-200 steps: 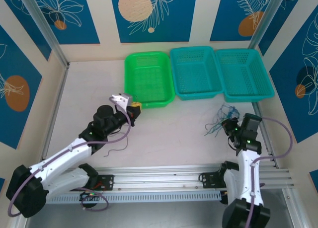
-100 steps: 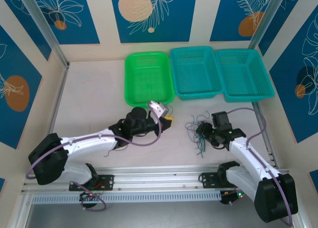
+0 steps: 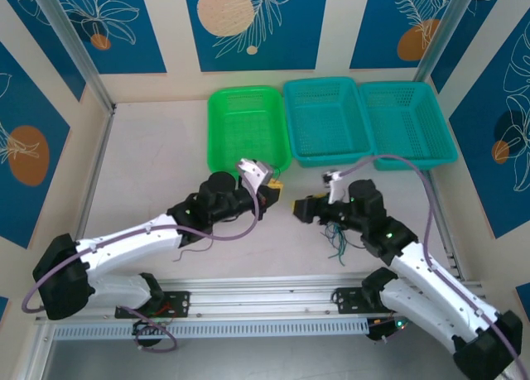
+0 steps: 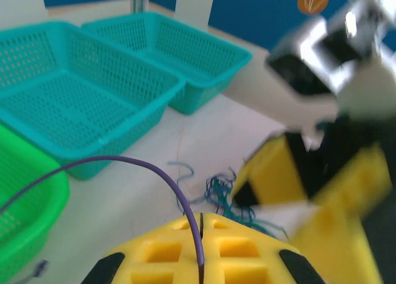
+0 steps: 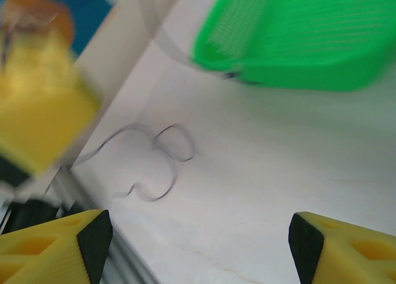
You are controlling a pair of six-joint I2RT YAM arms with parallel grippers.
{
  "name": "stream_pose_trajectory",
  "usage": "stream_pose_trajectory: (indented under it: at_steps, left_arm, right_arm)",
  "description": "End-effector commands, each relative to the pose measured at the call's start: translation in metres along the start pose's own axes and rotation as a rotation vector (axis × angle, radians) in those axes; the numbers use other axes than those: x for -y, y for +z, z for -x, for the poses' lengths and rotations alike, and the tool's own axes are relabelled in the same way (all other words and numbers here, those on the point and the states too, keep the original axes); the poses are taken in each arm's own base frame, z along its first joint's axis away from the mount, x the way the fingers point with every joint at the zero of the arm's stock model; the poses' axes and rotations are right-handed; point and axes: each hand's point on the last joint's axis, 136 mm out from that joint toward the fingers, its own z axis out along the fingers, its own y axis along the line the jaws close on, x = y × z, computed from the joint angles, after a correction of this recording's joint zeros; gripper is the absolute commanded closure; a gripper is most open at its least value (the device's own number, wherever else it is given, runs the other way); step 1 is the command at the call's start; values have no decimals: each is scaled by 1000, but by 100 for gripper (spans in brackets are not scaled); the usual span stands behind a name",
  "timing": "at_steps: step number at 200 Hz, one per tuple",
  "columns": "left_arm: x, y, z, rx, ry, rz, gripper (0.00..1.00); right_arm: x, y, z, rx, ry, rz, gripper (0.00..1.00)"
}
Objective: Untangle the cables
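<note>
Centre-table, we see left pincer (image 4: 201,228) clamped on a purple cable (image 4: 148,167), right pincer (image 3: 303,208) wide apart beside the tangle (image 3: 335,238).

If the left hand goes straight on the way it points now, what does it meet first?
Most likely the right hand, open and facing it just ahead; exact depth is unclear.

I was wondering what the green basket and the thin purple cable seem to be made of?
The green basket: moulded plastic, fairly glossy, with a perforated grid floor. The purple cable: probably plastic-sheathed wire, smooth, holding a springy arc; its core is hidden.
</note>
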Motion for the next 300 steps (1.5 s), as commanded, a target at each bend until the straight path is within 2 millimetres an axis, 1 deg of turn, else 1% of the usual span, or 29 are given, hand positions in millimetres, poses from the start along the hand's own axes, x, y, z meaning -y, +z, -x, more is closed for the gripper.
stream_pose_trajectory:
  at_steps: [1,4,5,6,13,21,34,40,52,60,86,106,121,139,160,171,184,198,200,202,210,229,240,255,264,272,278,286,300]
  left_arm:
    - [-8,-14,36,70,-50,46,100]
    - [-8,-15,39,78,-56,46,100]
    - [-9,-15,40,81,-58,48,100]
    - [-9,-16,41,84,-61,49,100]
    - [-10,-18,49,106,-75,48,100]
    - [-9,-20,57,129,-86,42,100]
    - [-6,-22,71,159,-93,27,100]
    - [-5,-22,78,169,-93,21,100]
    - [-2,-23,91,188,-90,11,100]
    - [0,-23,98,198,-87,7,100]
    - [2,-29,119,240,-90,8,100]
    - [3,-37,132,274,-91,11,100]
    - [2,-42,135,280,-88,19,100]
    - [-1,-50,135,287,-89,33,100]
    - [-9,-61,133,299,-95,71,100]
    - [-17,-68,129,302,-98,104,100]
    - [-27,-75,121,300,-109,144,100]
    - [-43,-83,105,287,-136,207,100]
    - [-46,-85,102,285,-140,218,100]
    - [-49,-86,99,281,-144,230,100]
    - [-59,-92,87,271,-161,278,100]
    - [-89,-105,44,231,-224,411,100]
    - [-102,-111,19,215,-275,458,100]
    - [-109,-111,-11,185,-346,459,100]
    - [-107,-107,-21,180,-374,431,100]
    - [-103,-103,-26,172,-389,394,94]
    - [-99,-98,-28,163,-391,365,86]
    - [-94,-93,-27,153,-388,327,74]
    - [-87,-89,-21,146,-374,289,58]
  right_arm:
    - [-39,28,3,115,-238,153,22]
    - [-41,33,2,127,-248,157,21]
    - [-40,35,-2,115,-248,153,21]
    - [-43,36,0,129,-254,165,21]
    - [-48,48,-5,134,-270,185,19]
    - [-50,62,-10,121,-268,200,18]
    - [-54,88,-21,57,-254,237,18]
    - [-60,98,-25,37,-257,262,18]
    - [-62,121,-36,3,-264,278,18]
    - [-61,134,-39,6,-266,286,18]
    - [-54,169,-38,60,-266,291,18]
    - [-49,193,-40,57,-262,280,26]
    - [-40,200,-36,88,-246,250,37]
    - [-30,198,-30,109,-216,220,55]
    - [-27,188,-28,90,-195,206,76]
    - [-31,177,-25,97,-196,210,87]
    - [-36,159,-15,121,-196,210,100]
    - [-39,140,0,135,-181,179,100]
    - [-42,136,5,145,-180,181,100]
    - [-41,134,6,133,-174,171,100]
    - [-46,122,20,129,-161,158,100]
    - [-61,98,55,124,-147,148,100]
    - [-68,84,77,141,-128,150,100]
    - [-75,69,110,170,-77,168,100]
    - [-79,62,130,182,-50,189,100]
    - [-84,59,146,186,-35,204,100]
    - [-87,57,157,191,-25,213,100]
    - [-91,55,173,198,-8,217,100]
    - [-102,50,197,217,11,242,100]
